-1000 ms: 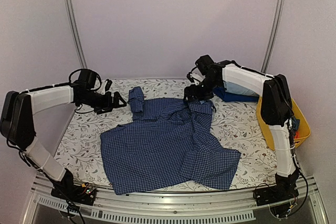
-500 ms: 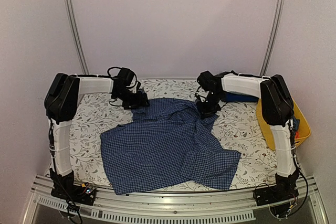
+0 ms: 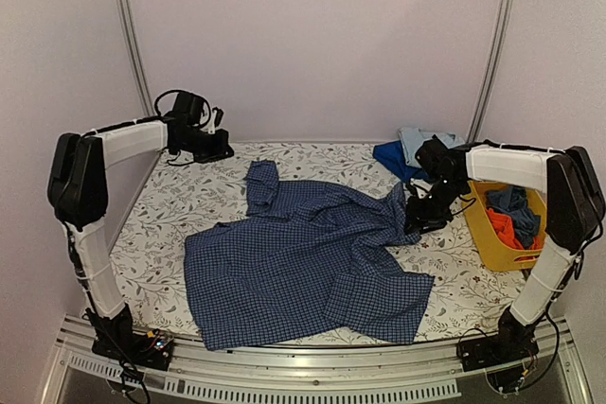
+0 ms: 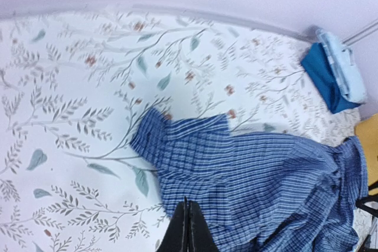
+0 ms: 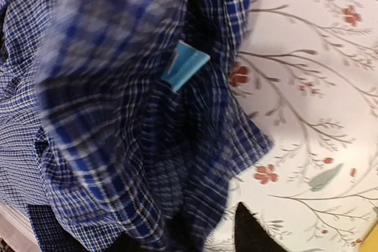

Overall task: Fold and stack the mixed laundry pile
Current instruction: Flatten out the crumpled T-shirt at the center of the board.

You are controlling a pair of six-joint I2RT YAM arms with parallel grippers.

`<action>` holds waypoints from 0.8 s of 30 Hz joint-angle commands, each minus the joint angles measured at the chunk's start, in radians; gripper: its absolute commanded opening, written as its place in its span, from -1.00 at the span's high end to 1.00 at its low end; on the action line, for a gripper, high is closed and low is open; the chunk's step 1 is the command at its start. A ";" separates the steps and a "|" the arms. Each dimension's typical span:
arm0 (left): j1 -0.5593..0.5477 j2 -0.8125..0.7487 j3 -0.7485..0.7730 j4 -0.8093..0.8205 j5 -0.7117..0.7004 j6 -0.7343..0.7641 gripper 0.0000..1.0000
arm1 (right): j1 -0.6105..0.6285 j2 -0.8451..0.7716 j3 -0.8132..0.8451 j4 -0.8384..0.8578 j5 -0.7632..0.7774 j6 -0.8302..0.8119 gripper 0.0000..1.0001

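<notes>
We find the shirt [image 3: 303,267] spread across the middle of the table [image 3: 156,224]. Behind it to the right, at the far edge, lie folded cloths [image 3: 405,150]. The basket [image 3: 483,238] stands at the right edge with garments [image 3: 507,217] in it. The left gripper [image 3: 225,149] is over the far left corner, and the right gripper [image 3: 415,222] is at the shirt's right edge, beside the basket.

l gripper [image 4: 187,206] closed, far back; r gripper [image 3: 417,221] half open at shirt [image 3: 303,257]
</notes>
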 commanded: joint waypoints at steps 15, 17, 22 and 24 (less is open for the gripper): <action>-0.212 0.225 0.268 -0.077 -0.166 0.117 -1.00 | -0.078 0.039 0.385 0.083 -0.186 -0.133 -0.78; -0.229 0.316 0.365 -0.157 -0.266 0.095 -0.99 | -0.058 0.091 0.425 0.078 -0.184 -0.152 -0.78; -0.238 0.511 0.610 -0.381 -0.461 0.034 -0.99 | -0.039 0.162 0.476 0.089 -0.198 -0.174 -0.84; -0.236 0.535 0.649 -0.400 -0.510 0.029 -0.99 | -0.037 0.180 0.484 0.102 -0.213 -0.203 -0.87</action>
